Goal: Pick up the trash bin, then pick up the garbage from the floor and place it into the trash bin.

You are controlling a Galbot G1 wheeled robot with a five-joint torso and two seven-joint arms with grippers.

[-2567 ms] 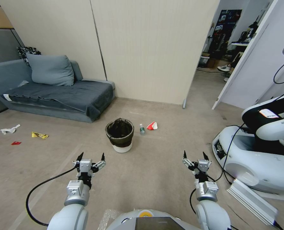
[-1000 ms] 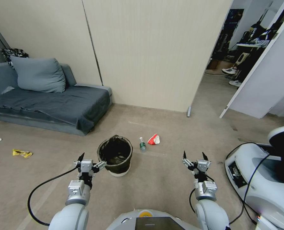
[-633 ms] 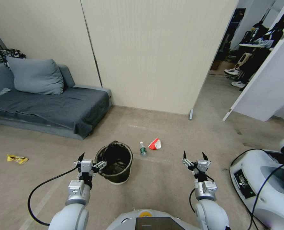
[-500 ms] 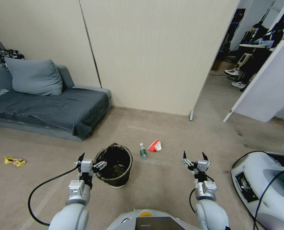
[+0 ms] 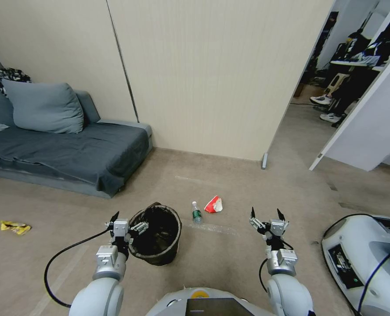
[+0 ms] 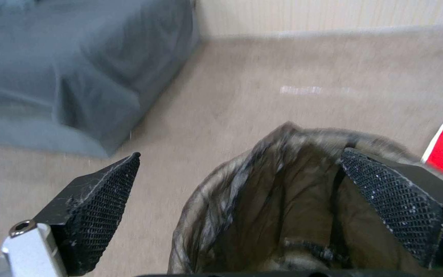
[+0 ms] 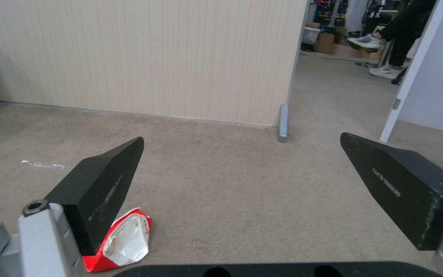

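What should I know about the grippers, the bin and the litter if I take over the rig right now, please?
Left gripper: open, at the left rim of the trash bin, nothing held.
Right gripper: open, held out over bare floor.
Bin upright on the carpet. Beyond it lie the small bottle and red-and-white wrapper; yellow wrapper far left.
Done: nothing collected. Left: grasp the bin, then gather the litter.

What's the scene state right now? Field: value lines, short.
left gripper: open, at the left rim of the trash bin, not gripping it
right gripper: open, held over bare floor
trash bin: upright on floor, dark liner
garbage near bin: small bottle, red-and-white wrapper
garbage far left: yellow wrapper
sofa: against wall, left
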